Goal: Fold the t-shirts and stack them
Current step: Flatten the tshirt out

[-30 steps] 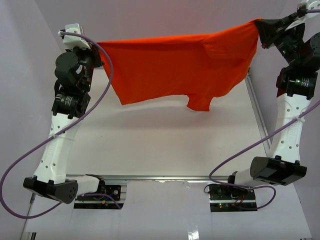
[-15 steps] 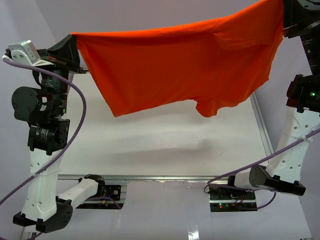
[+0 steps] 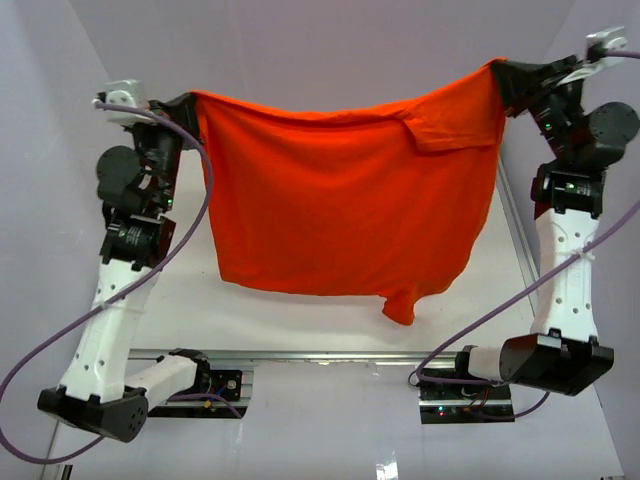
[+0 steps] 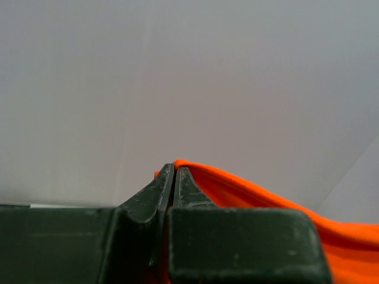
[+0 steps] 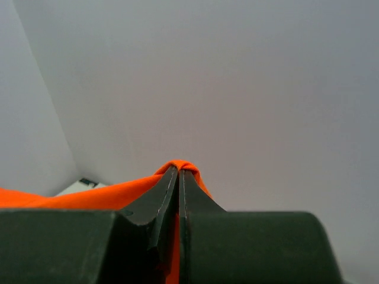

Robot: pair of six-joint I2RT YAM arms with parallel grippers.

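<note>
Right fingers [image 5: 159, 204] closed, pinching orange t-shirt [image 5: 71, 198] edge.

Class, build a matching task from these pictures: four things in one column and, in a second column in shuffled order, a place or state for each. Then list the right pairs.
Things:
1. left gripper
2. right gripper
3. t-shirt
4. table

Places or states:
A. white, lying below the cloth
B. orange-red, hanging spread in the air
C. shut on the cloth's corner at the top view's right
D. shut on the cloth's corner at the top view's left

Pairs: 1-D, 2-C, 3-B, 4-A
</note>
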